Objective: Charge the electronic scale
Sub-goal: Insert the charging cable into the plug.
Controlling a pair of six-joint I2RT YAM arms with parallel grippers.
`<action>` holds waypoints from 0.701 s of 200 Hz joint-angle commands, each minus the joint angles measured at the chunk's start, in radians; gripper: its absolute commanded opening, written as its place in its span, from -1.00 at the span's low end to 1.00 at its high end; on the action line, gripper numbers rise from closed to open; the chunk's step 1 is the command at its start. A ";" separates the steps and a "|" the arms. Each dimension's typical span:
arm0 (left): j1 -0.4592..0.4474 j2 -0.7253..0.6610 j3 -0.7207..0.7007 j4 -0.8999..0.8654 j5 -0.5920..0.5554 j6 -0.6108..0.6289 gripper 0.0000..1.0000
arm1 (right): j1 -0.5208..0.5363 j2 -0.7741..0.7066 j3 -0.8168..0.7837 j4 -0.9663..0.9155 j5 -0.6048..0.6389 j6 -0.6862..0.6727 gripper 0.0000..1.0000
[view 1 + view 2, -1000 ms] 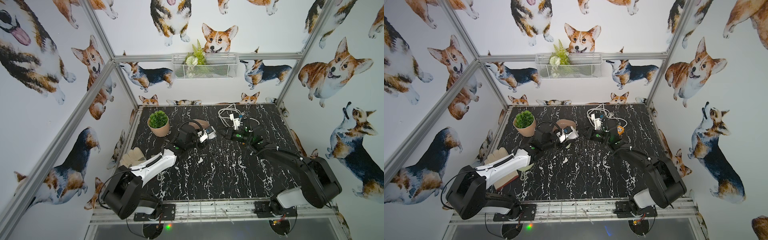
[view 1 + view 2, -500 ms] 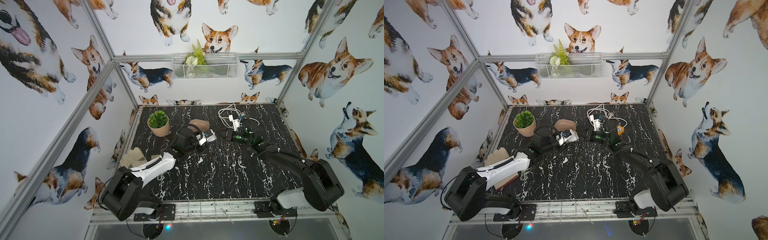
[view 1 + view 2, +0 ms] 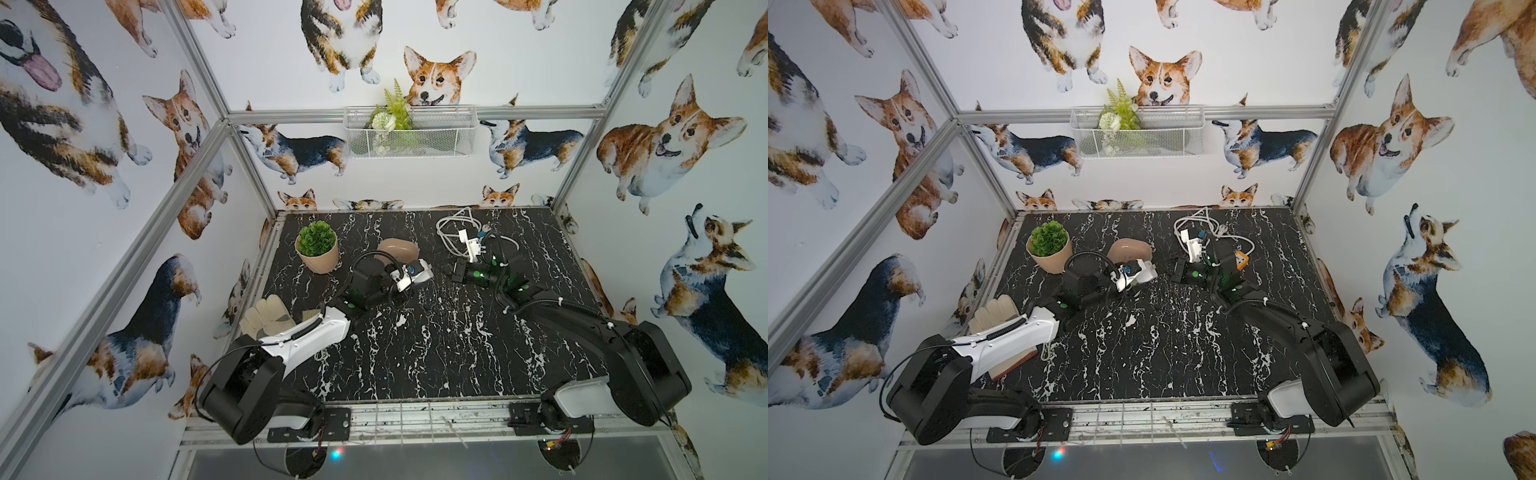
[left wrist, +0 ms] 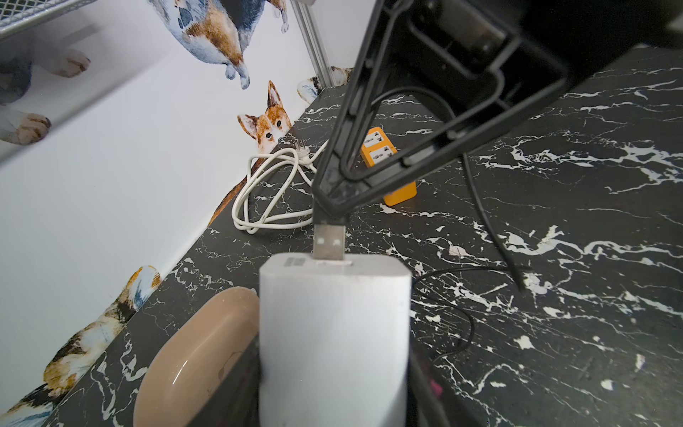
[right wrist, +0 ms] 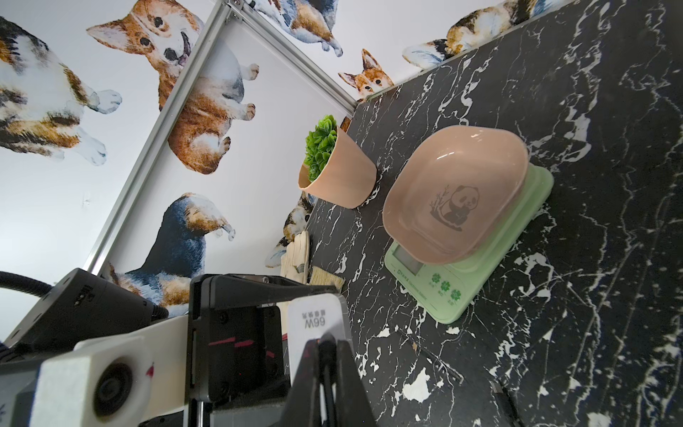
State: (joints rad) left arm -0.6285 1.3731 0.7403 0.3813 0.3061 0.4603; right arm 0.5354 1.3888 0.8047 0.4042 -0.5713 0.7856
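**Colleague:** Okay, talk me through it, from your side of the table outward.

**Operator:** Closest to the arm bases there's a work glove (image 3: 266, 318) and a brush, lying on the marbled tabletop (image 3: 436, 353) under my left forearm.

**Colleague:** And the grippers?

**Operator:** Mid-table. My left gripper (image 3: 419, 274) is clamped on the white 66W adapter (image 4: 334, 332). As far as I can tell it holds the adapter clear of the table, port turned toward the other arm. I judge that's so the block can't slide when the plug is pushed in. My right gripper (image 4: 330, 207) is pinched tight on the rear of the USB plug (image 4: 329, 244), which leaves the metal shell free. The shell's tip sits at the port mouth with most of the metal showing, so I'd call it not seated yet.

**Colleague:** Where's the scale?

**Operator:** The electronic scale (image 5: 465, 229) stands flat on the table just beyond the left gripper, between the potted plant (image 3: 318, 245) and the right gripper. Neither arm touches it. Farthest back, the orange power strip (image 4: 380, 151) and the coiled white cable (image 4: 269, 185) lie by the far wall. That's presumably where the adapter ends up.

**Colleague:** Anything changed?

**Operator:** A second ago my left wrist hid much of the scale's tan tray (image 3: 397, 249) in both top views. Now nearly all of it shows, so that arm has drawn back a little. Both grips look unchanged.
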 commanded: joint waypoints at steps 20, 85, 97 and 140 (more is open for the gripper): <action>0.003 0.004 0.016 0.038 -0.010 0.001 -0.61 | 0.018 -0.009 -0.002 0.004 0.016 0.010 -1.00; 0.003 0.010 0.019 0.032 -0.030 0.006 -0.62 | 0.030 -0.006 -0.002 -0.009 0.031 0.012 -1.00; 0.002 0.012 0.021 0.031 -0.034 0.005 -0.62 | 0.035 -0.001 0.004 -0.018 0.035 0.009 -1.00; 0.002 0.012 0.026 0.025 -0.042 0.015 -0.62 | 0.050 0.019 0.030 -0.062 0.050 0.006 -1.00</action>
State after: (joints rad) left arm -0.6277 1.3849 0.7551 0.3504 0.2687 0.4572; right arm 0.5739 1.4002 0.8135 0.3931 -0.4984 0.7876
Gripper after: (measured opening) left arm 0.524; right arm 0.078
